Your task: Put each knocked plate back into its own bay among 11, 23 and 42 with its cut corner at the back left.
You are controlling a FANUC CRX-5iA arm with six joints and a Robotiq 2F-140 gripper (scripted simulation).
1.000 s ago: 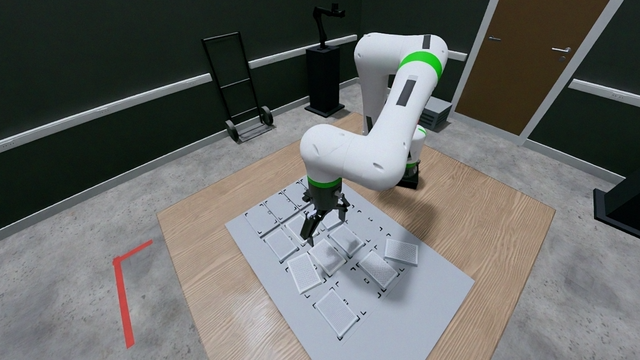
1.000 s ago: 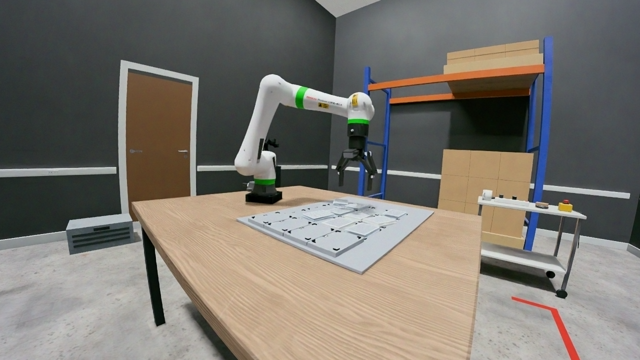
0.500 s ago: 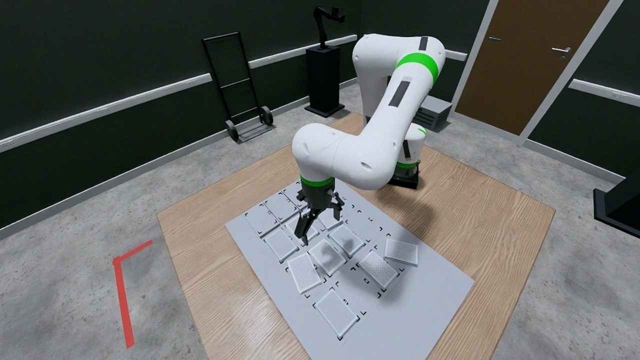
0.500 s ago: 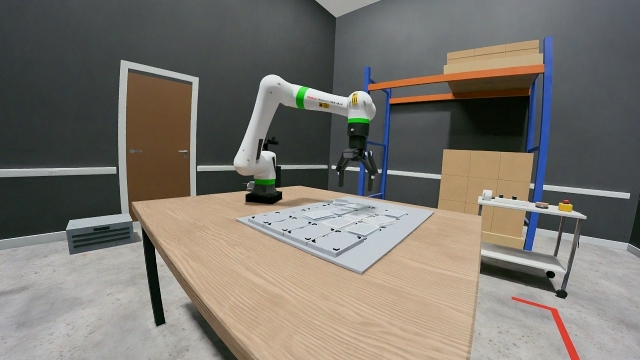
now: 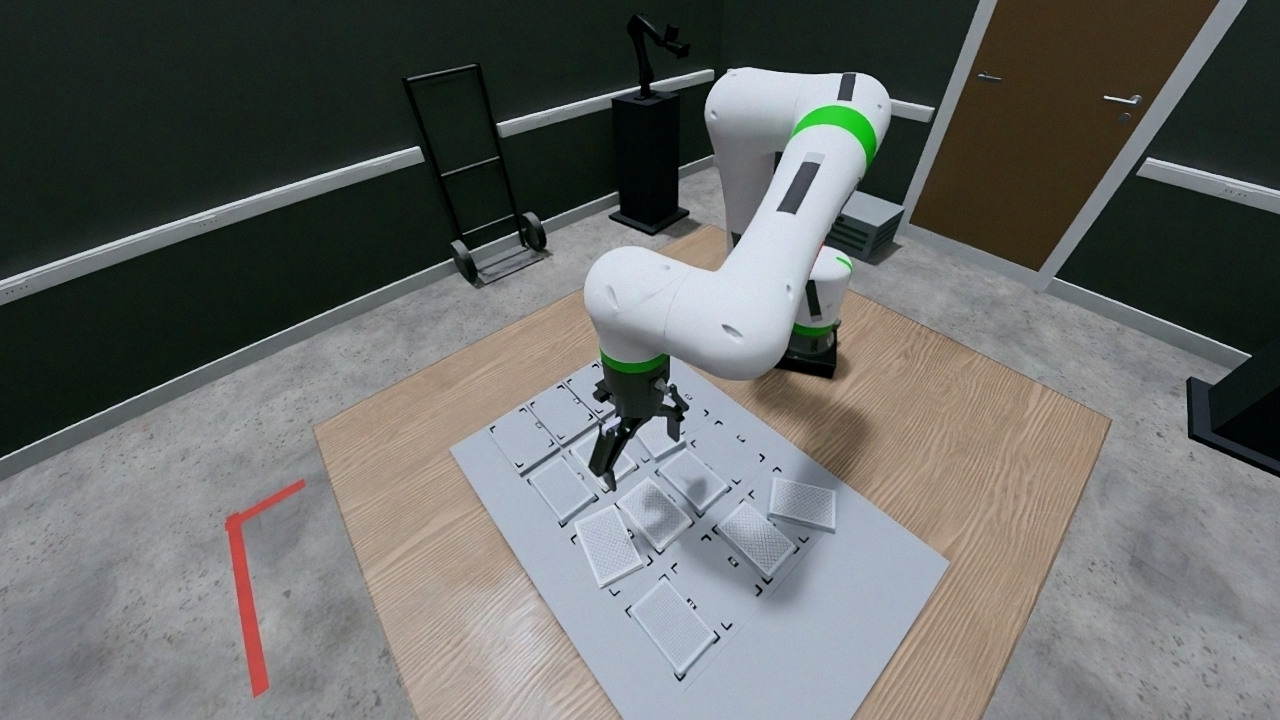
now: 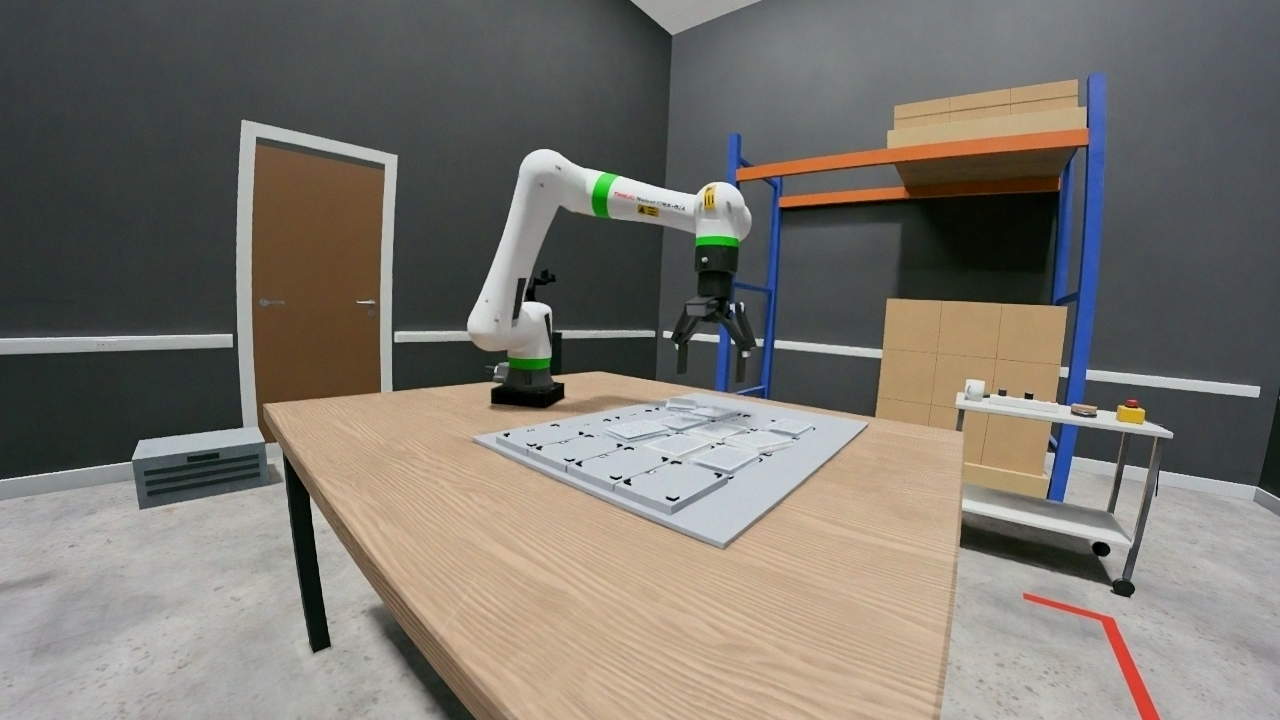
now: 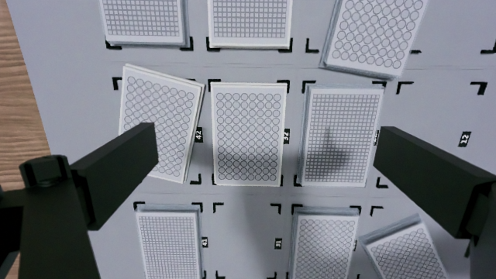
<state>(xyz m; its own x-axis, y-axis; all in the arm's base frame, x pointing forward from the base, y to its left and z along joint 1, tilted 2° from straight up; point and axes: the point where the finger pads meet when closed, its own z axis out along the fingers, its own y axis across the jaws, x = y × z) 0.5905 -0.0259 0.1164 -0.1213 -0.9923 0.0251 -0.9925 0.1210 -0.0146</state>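
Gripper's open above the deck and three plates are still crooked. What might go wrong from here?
The open gripper is centred over the seated plate in bay 32, not the skewed bay 42 plate; descending here could grab or nudge the wrong one. The skewed plate nearly touches its neighbour, so a finger may clip both.

The top view looks down steeply from beyond the far end of the grey deck [image 5: 832,591], facing the arm [image 5: 716,295] and the door [image 5: 1056,116]. The exterior view stands off the table's [image 6: 572,591] corner, low and farther back. The wrist view looks straight down — close, perhaps mid-deck — onto the same deck [image 7: 70,58].
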